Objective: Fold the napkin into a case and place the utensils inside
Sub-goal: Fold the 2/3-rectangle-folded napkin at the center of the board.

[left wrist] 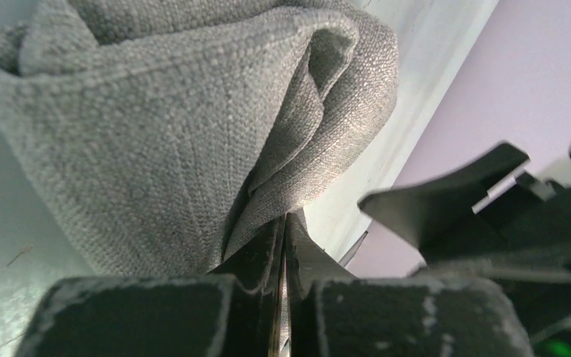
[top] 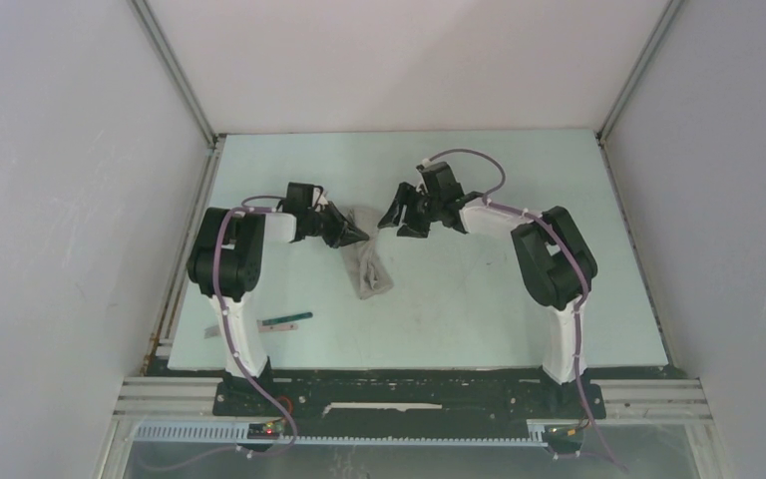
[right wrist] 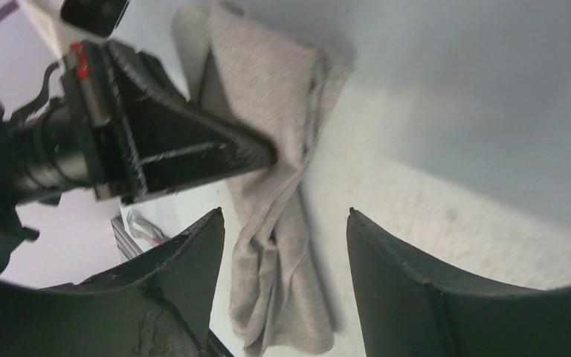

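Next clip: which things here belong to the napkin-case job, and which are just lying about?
Job: napkin, bunched, pinched by the shut left claw; open right claw beside it; utensils by the left arm's base.
Not the job: table, enclosure walls, purple cables, all rig fixtures.

We hold both arms up from their bases and bent at the elbow, with the forearms turned inward toward each other. Our left gripper (top: 355, 236) points to the right and slightly down, its fingers pressed together on a fold of the napkin (top: 370, 267). Our right gripper (top: 396, 220) faces it from near by, tipped downward, its two fingers (right wrist: 193, 260) spread wide. The two grippers do not touch.
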Robot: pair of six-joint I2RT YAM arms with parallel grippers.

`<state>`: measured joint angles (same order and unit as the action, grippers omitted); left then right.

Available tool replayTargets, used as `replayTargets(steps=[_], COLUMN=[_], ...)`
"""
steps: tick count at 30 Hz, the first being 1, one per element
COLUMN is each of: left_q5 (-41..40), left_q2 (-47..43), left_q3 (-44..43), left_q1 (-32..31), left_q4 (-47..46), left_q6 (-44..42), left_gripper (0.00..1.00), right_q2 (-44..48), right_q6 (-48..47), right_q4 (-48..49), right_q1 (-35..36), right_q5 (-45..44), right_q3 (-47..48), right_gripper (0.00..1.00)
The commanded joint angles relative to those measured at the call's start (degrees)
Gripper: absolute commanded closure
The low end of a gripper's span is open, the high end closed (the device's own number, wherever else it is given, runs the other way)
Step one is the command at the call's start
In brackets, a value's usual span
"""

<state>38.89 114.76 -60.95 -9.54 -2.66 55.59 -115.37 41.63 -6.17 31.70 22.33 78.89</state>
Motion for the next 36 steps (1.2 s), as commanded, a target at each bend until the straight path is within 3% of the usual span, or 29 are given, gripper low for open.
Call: replayTargets(steps=[1,6,12,24,31,36], left_q5=[-3.5,-3.3,-3.0,-2.9,-2.9,-3.0], left_q2=[-0.7,-1.0,-0.9,-0.7,-0.6,-0.4], left_q3=[1.5,1.6,1.6,2.0,2.3,2.3], left_q1=[1.2,1.2,1.2,1.2,1.1,1.2], left_q4=[2.3,2.3,2.3,1.6,1.3,1.2], left_q6=[-0.7,-0.7,-0.5,-0.1,0.1,0.2], left_gripper=[0.95,0.95,0.95,0.96,0.95,0.95], right_q2=[-4.6,-10.6,-16.5,-25.5,-24.2,-18.5], right_q6=[4.9,1.7,0.2,-7.0,-8.2,-4.4], right_q4=[8.6,7.6,6.5,-5.8,-7.3,-0.1], right_q1=[-2.0,-2.8,-3.2,-3.5,-3.5,-4.2], right_q5=[3.1,4.1,4.8,7.9,15.0,17.5], right_q3=[0.4,6.6,12.5,28.6,27.7,20.0], right_gripper=[0.31,0.38,0.28,0.23,0.28,0.31])
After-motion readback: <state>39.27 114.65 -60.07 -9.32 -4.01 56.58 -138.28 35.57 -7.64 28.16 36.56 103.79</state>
